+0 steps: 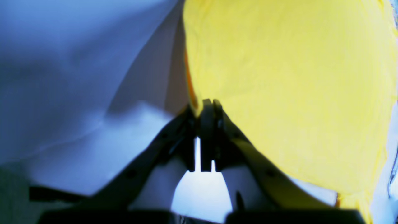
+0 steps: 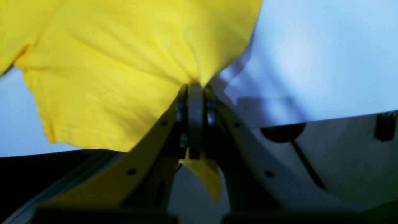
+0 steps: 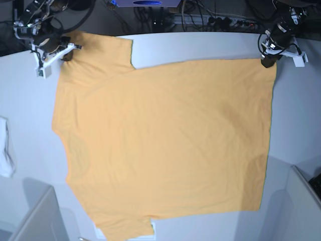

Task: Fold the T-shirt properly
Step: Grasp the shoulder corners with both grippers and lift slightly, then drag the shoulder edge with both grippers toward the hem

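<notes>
The light-orange T-shirt lies spread on the white table with its far edge held up by both my grippers, one short sleeve toward the far left and the hem along the right. In the wrist views it looks yellow. My left gripper is at the far right corner of the hem, shut on the T-shirt's edge, its fingertips pressed together. My right gripper sits at the far left by the sleeve, shut on the T-shirt, with a small flap of fabric hanging between its fingers.
A small white cloth lies at the table's left edge. Grey panels stand at the near left and near right corners. Cables and equipment run along the back edge.
</notes>
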Controlling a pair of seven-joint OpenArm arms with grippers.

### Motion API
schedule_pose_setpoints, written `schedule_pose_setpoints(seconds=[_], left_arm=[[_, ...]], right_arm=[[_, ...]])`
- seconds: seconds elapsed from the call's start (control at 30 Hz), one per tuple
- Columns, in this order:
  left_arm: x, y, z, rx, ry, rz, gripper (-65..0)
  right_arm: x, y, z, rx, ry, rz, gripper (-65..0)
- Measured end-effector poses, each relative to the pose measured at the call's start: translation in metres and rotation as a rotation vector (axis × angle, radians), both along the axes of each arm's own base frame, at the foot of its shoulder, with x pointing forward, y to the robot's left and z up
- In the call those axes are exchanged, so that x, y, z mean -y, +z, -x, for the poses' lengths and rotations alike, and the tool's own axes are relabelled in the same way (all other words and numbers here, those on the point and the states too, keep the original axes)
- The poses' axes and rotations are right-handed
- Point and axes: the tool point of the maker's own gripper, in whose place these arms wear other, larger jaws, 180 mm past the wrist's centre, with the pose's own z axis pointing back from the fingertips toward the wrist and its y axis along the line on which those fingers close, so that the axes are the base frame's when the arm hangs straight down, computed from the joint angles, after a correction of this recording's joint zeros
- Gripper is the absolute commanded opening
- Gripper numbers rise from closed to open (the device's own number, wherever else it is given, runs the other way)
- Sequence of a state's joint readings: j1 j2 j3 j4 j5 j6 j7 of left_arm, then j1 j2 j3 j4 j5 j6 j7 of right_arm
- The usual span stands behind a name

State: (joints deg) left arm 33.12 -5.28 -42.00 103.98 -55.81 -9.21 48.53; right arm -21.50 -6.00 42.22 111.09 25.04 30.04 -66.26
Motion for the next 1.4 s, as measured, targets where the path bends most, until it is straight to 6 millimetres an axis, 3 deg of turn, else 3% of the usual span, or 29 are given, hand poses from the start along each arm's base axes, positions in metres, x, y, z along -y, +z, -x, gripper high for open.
schedule_pose_setpoints(seconds=[0.17, 0.3, 0.43, 0.77, 0.87, 0.93, 1.2, 1.3, 1.4], left_arm=[[0.003, 0.012, -0.008, 0.032, -0.019, -0.02, -65.0], [0.004, 0.019, -0.023, 0.07, -0.022, -0.017, -65.0], [0.0, 0.019, -0.024, 0.059, 0.013, -0.014, -65.0], [-0.006, 0.036, -0.051, 0.118, -0.021, -0.046, -65.0], [-0.002, 0.028, -0.055, 0.08, -0.06, -0.108, -65.0], [0.002, 0.026, -0.06, 0.075, -0.072, -0.118, -65.0], [-0.001, 0.036, -0.078, 0.116, -0.071, -0.141, -65.0], [-0.002, 0.04, -0.086, 0.135, -0.069, -0.142, -65.0], [-0.006, 0.031, -0.09, 0.106, -0.068, -0.162, -65.0]], right_arm=[[0.0, 0.006, -0.005, -0.01, 0.017, 0.012, -65.0], [-0.001, 0.015, -0.026, 0.028, 0.026, 0.009, -65.0], [-0.001, 0.018, -0.033, 0.016, 0.033, 0.006, -65.0], [-0.001, 0.037, -0.065, 0.1, 0.038, 0.018, -65.0], [0.0, 0.039, -0.069, 0.079, 0.058, 0.025, -65.0], [0.001, 0.048, -0.082, 0.106, 0.094, 0.05, -65.0], [-0.003, 0.067, -0.113, 0.183, 0.126, 0.066, -65.0], [-0.003, 0.065, -0.122, 0.183, 0.124, 0.048, -65.0], [-0.002, 0.059, -0.128, 0.171, 0.125, 0.025, -65.0]])
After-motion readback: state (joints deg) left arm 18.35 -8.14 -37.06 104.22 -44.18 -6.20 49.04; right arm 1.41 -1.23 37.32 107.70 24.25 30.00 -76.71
